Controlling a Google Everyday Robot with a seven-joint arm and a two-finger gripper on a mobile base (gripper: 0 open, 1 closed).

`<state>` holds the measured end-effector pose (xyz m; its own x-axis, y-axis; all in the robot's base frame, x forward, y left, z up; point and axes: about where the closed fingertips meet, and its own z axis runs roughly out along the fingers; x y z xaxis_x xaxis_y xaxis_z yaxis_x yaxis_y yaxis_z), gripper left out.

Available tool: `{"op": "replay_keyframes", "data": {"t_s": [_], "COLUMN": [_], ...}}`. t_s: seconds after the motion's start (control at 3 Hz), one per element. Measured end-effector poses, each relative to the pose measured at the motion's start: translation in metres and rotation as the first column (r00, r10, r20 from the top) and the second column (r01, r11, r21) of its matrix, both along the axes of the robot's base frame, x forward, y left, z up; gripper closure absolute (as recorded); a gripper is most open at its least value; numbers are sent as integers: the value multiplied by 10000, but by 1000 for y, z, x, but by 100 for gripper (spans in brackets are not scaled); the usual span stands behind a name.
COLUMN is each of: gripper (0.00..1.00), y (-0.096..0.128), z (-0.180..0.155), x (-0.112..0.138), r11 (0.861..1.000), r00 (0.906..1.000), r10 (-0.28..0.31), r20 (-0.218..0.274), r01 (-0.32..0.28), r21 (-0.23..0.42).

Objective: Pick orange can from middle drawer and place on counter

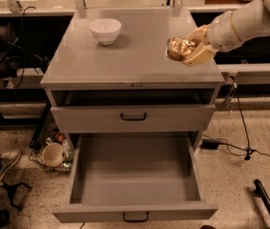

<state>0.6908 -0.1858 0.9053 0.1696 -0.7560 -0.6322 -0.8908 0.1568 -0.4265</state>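
Note:
My gripper reaches in from the right and is shut on the orange can, a shiny orange-gold can held on its side. It hangs just above the right part of the grey counter. The middle drawer is pulled wide open below, and nothing shows inside it. Its dark bar handle is at the bottom edge of the view.
A white bowl stands at the back left of the counter. The upper drawer front is slightly ajar. A wire basket with a cup sits on the floor at left. Cables lie on the floor at right.

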Motion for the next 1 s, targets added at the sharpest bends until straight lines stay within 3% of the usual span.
{"op": "replay_keyframes", "data": {"t_s": [0.33, 0.67, 1.0], "gripper": [100, 83, 52], "y": [18, 28, 33], "z": [-12, -26, -45], "x": [22, 41, 59], "r11": [10000, 9994, 9978], "r00": [9991, 9955, 9864], "r10": [-37, -354, -666], "r20": [-434, -874, -1500], "r01": [37, 349, 658], "r21": [-6, -79, -103]}}
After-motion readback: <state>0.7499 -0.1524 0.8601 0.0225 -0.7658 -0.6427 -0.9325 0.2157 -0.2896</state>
